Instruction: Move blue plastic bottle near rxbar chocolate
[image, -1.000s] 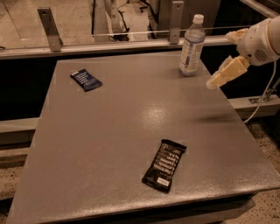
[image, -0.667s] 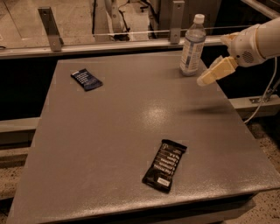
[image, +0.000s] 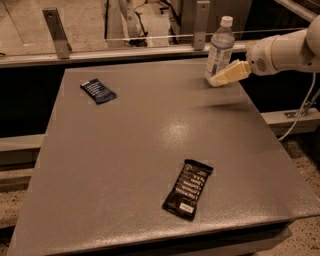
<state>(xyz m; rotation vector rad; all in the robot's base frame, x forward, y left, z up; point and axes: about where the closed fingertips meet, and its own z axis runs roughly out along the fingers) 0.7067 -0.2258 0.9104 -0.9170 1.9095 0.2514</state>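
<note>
Your claw (image: 223, 77) sits at mid-height beside the blue plastic bottle (image: 219, 47), which stands upright at the surface's (image: 150, 145) far right edge. It is likely placed there for a stable grasp. It is released. The rxbar chocolate (image: 188, 189) lies well apart, near the front.

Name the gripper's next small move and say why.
Probably ease the gripper a little closer onto the middle of the blue plastic bottle to secure a grasp. The gripper is right beside the bottle's middle at the far edge of the table. The bottle stands upright there, and the rxbar chocolate lies well away near the front edge.
</note>
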